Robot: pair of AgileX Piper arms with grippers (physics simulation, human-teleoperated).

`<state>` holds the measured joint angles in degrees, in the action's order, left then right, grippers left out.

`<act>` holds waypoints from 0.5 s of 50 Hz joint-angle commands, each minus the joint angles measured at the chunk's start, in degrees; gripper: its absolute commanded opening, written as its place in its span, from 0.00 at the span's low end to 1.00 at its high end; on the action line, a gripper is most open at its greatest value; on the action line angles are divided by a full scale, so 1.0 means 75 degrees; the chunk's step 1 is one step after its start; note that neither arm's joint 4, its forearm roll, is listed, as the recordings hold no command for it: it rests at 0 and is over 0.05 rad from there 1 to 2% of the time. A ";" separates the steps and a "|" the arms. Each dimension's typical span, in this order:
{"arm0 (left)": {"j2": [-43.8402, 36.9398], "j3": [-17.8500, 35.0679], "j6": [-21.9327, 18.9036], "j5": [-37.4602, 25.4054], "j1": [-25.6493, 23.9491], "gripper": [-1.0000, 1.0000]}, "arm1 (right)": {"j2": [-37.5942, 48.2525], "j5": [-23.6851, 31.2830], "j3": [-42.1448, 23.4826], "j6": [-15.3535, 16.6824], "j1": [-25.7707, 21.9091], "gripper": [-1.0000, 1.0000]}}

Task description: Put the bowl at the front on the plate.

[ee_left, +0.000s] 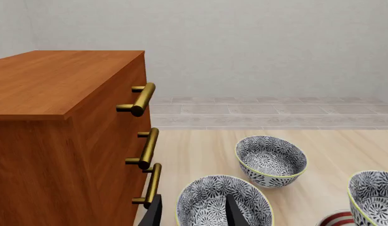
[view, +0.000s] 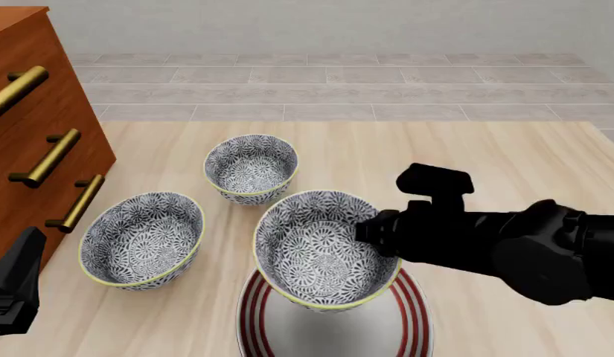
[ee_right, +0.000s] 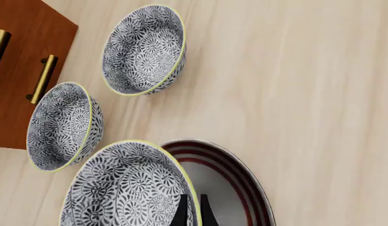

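Setting is reading as a simulated home dining or kitchen corner rather than a lab or workshop: a pale light-wood tabletop (view: 466, 156) is carrying household crockery, namely three round deep bowls with black-and-white floral pattern (view: 251, 167) and a flat round white plate with red concentric rings (view: 411, 316). A reddish-brown wooden drawer cabinet (ee_left: 49, 122) with brass bar handles (ee_left: 143, 99) is standing at the table's left side. Behind the table, a plain pale grey wall (ee_left: 257, 42) is rising above a band of grey-beige tiled floor (view: 327, 93).
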<state>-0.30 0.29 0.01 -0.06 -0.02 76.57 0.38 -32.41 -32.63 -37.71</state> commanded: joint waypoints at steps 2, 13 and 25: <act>0.0000 0.0000 0.0001 0.0000 -0.0001 1.00 | -0.0052 -0.0457 0.0502 -0.0258 -0.0089 0.00; 0.0000 0.0000 0.0002 0.0000 -0.0002 1.00 | -0.0089 -0.0757 0.0848 -0.0304 -0.0040 0.00; 0.0000 0.0000 0.0001 0.0000 0.0000 1.00 | 0.0315 -0.1286 0.1078 -0.0413 -0.0126 0.00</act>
<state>-0.30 0.29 0.01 -0.06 -0.02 77.37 -6.47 -25.65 -34.81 -38.20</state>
